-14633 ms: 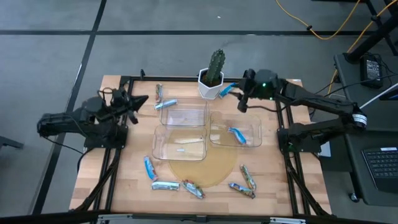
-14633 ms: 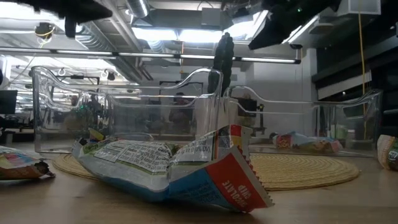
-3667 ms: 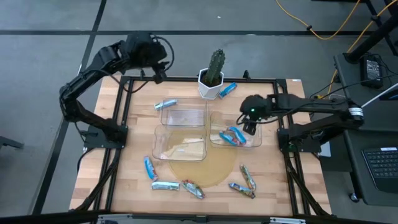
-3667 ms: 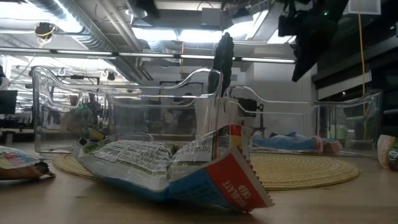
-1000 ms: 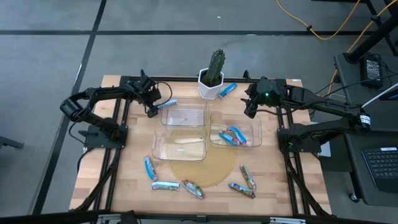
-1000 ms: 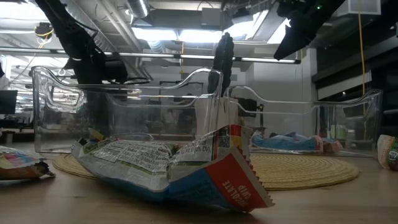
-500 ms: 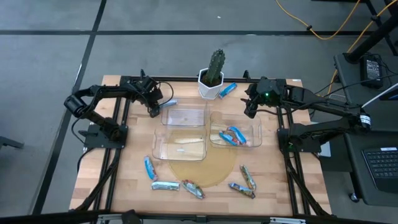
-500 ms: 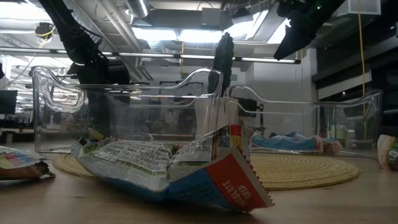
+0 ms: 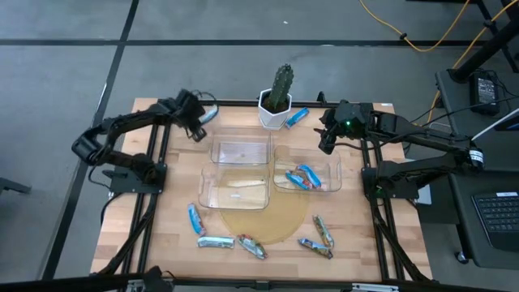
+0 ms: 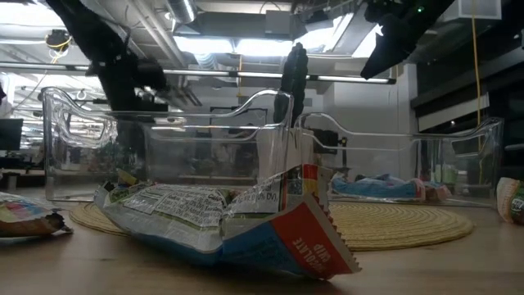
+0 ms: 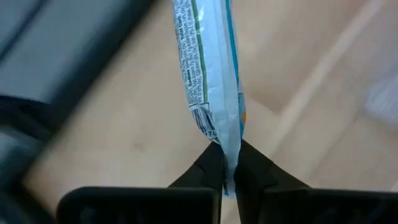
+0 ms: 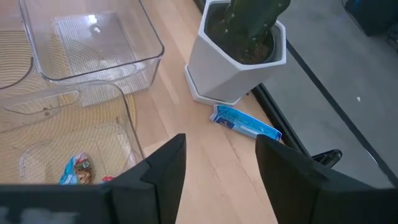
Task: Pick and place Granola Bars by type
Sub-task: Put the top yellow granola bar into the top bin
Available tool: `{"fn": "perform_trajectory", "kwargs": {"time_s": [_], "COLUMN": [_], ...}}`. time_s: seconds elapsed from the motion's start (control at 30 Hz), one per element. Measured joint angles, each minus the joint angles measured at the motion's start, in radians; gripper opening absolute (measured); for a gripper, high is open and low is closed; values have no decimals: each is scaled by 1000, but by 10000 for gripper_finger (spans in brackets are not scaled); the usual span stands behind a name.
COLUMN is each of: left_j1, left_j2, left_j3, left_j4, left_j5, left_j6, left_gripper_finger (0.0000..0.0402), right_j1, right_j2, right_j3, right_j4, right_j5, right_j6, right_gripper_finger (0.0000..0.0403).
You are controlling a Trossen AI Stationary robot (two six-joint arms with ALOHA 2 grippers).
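silver-blue bar: we're seeing the left gripper (image 11: 231, 163) pinched tight on one end seam of a silver-blue granola bar (image 11: 208, 68), which hangs off the fingertips. A second ago the jaws were wide open around it on the wood at the back-left of the table; now they've snapped closed and the bar (image 9: 208, 115) is lifted off the spot where it lay.

what that means: pick looks done for this one, so we'd guess the next bit is carrying it to whichever bin takes that type.

wrapper feel: thin crinkly foil, flat crimped end, printed label and barcode showing. A grip on just the seam could let it swing or slip, we reckon.

right gripper: the right gripper (image 12: 216, 163) hovers partly open and empty at the back-right, same as a second ago, above the bright blue bar (image 12: 244, 124) lying by the cactus pot (image 12: 236, 59).

bins: three clear plastic bins (image 9: 240, 151), rigid, glossy, rounded corners. The right-hand bin (image 9: 332, 169) holds a few blue bars (image 9: 304, 175); the other two look empty of bars.

mat: a round woven mat (image 9: 268, 224) sits under the bins, coarse and straw-coloured.

leftovers: more bars (image 9: 216, 241) are scattered along the front of the wooden table (image 9: 170, 212), blue ones and brownish-green ones (image 9: 322, 230).
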Motion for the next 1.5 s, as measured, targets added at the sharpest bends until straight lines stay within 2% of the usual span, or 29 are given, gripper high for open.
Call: {"fn": "perform_trajectory", "kwargs": {"time_s": [0.07, 0.17, 0.3, 0.43, 0.53, 0.67, 0.8, 1.17, 1.33, 1.5], "left_j1": [13, 35, 56, 72, 74, 75, 73, 33, 16, -19], "left_j2": [-53, -145, -266, -375, -439, -499, -536, -569, -554, -515], "left_j3": [44, 116, 210, 271, 286, 288, 288, 288, 287, 287], "left_j4": [-13, -5, 67, 273, 490, 673, 744, 750, 752, 763], "left_j5": [15, 146, 466, 833, 975, 1008, 1025, 1007, 1002, 949], "left_j6": [0, 0, -43, -210, -405, -600, -706, -718, -718, -717], "left_gripper_finger": [11, 8, 6, 6, 5, 6, 5, 6, 4, 4], "right_j1": [0, 0, 0, 0, -1, -15, -38, -60, -60, -60], "right_j2": [0, 0, 0, 0, 0, 0, 0, 0, 0, 0], "right_j3": [0, 0, 0, 0, 0, 0, 0, 0, 0, 0], "right_j4": [0, 1, 23, 73, 128, 203, 249, 285, 285, 284], "right_j5": [0, 0, 0, 0, 0, 0, 0, -2, -2, -3], "right_j6": [-4, -22, -26, -47, -67, -78, -79, -130, -130, -130], "right_gripper_finger": [194, 194, 194, 194, 194, 194, 194, 194, 194, 194]}}
